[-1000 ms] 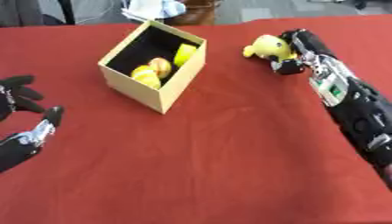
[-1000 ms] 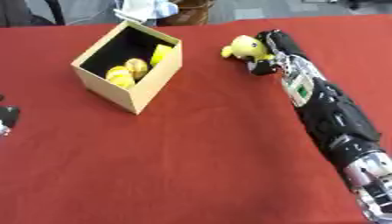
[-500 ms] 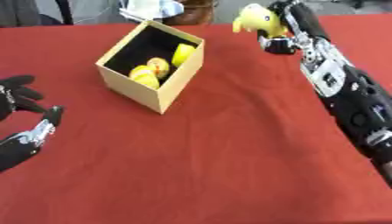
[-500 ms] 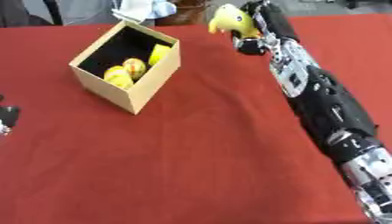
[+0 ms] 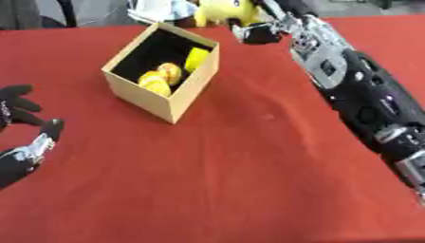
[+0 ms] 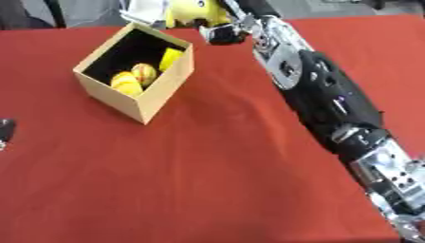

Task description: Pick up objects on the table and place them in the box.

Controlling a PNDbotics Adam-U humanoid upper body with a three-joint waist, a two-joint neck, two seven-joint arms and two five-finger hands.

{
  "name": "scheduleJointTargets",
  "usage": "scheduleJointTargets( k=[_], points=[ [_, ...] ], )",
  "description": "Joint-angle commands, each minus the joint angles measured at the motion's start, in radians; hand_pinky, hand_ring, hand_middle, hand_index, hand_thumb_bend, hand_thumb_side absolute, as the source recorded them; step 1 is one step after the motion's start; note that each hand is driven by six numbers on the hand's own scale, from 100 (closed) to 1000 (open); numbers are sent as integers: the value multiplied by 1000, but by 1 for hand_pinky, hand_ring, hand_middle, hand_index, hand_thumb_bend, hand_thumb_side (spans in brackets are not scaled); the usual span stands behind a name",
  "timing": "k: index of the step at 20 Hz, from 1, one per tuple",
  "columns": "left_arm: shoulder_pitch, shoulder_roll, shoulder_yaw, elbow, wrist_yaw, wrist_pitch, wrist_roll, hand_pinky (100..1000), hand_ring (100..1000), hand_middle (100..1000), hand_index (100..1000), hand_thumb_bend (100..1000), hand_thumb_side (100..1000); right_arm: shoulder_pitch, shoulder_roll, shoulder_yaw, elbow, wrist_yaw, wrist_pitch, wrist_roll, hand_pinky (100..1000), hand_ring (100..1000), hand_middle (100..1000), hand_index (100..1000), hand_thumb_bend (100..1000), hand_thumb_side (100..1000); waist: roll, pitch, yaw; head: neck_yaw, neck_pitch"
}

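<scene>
A tan cardboard box stands open on the red table, left of the middle. Inside lie several yellow things, one yellow block against the right wall. My right hand is up at the far edge, just past the box's far right corner, shut on a yellow plush toy held in the air. My left hand is held open near the lower left, fingers up, holding nothing.
A white and blue thing lies beyond the table's far edge behind the box. My right forearm stretches along the table's right side. The red cloth ends at the front edge.
My right hand lifted the yellow toy off the table and carried it left, from the far right toward the box's far corner. The left hand stayed put.
</scene>
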Motion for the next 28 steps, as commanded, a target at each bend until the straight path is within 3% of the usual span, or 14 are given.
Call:
scheduleJointTargets(
  k=[1,3,6,10,15,20,26,28],
  points=[
    [-6,11,-2,-16,10,-2,-6,673,542,569,811,439,350,-33,38,-1,40,49,-37,54,639,607,441,622,120,188,6,-37,6,-14,2],
    [-9,10,-5,-18,13,-3,-8,673,542,570,811,438,349,-36,65,-8,73,84,-56,89,674,668,545,748,197,295,7,-39,9,-20,2],
    [-12,8,-6,-18,15,-4,-10,673,542,570,811,438,349,-37,87,-19,88,137,-73,140,752,790,777,926,343,469,8,-39,11,-25,-2],
    [-10,7,-6,-16,15,-4,-8,673,542,570,811,438,350,-33,89,-29,66,181,-73,162,806,845,878,981,408,539,4,-38,6,-26,-2],
    [-11,5,-4,-12,13,-4,-6,672,542,569,810,436,351,-33,58,-34,-13,147,-54,145,815,858,895,985,409,546,-1,-36,-8,-15,-7],
    [-11,2,5,-5,12,-3,10,671,545,571,809,441,351,-10,3,-60,-138,67,-38,116,759,839,846,985,341,451,-3,-29,-36,17,-17],
    [-7,5,21,5,15,-2,50,670,548,570,806,446,362,121,-98,-134,-302,-34,-45,26,736,833,836,1000,290,417,-6,-19,-96,78,-26],
    [-5,6,25,6,15,-4,59,671,550,571,805,492,435,179,-128,-153,-361,-70,-39,-11,729,830,829,1000,283,400,-8,-16,-110,99,-29]
  ],
)
